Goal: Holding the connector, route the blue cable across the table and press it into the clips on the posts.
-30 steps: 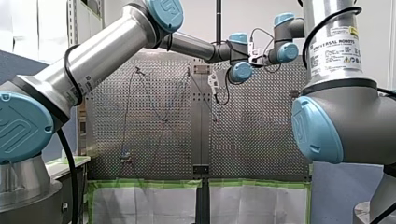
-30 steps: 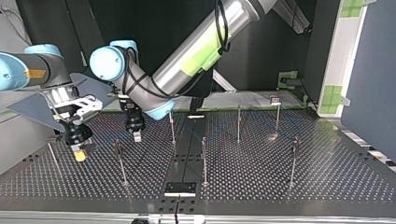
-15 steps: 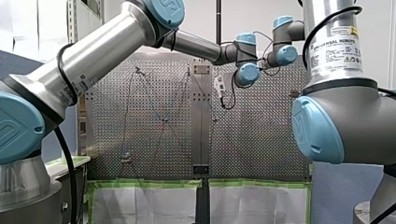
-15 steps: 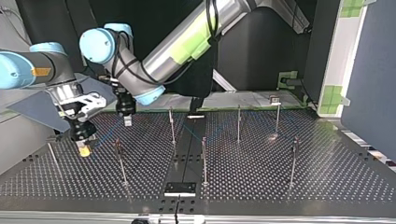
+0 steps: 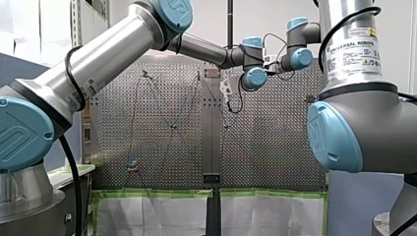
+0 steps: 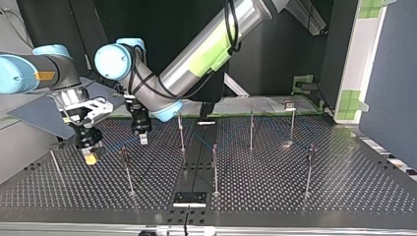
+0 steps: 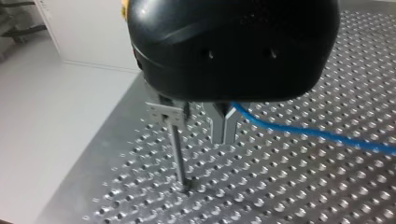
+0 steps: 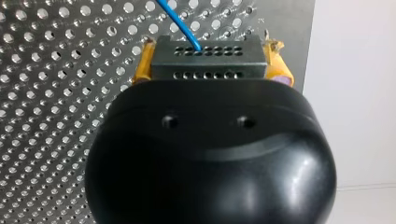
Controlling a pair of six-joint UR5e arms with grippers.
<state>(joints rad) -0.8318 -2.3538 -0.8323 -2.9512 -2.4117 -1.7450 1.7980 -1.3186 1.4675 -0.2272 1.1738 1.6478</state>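
Observation:
In the left wrist view my left gripper [image 7: 223,135] has its metal fingers shut on the blue cable [image 7: 317,135], which trails away over the perforated table. A thin post [image 7: 176,149] with a clip on top stands right beside the fingers. In the right wrist view my right gripper [image 8: 209,44] has its yellow pads shut on the dark grey connector [image 8: 209,58], with the blue cable [image 8: 180,21] leaving it. In the top view my left gripper [image 6: 143,140] hangs just above the table, near my right gripper [image 6: 90,158] at the view's left.
Several thin clip posts stand on the table, such as those at the middle [image 6: 215,167], behind it [image 6: 251,129] and at the top view's right [image 6: 310,167]. A black plate [image 6: 189,198] lies at the near edge. A white wall borders the table beside my grippers.
My left gripper rose and swung toward the top view's left half a second ago, then came back down and to the right. My right gripper crept slightly right with the connector.

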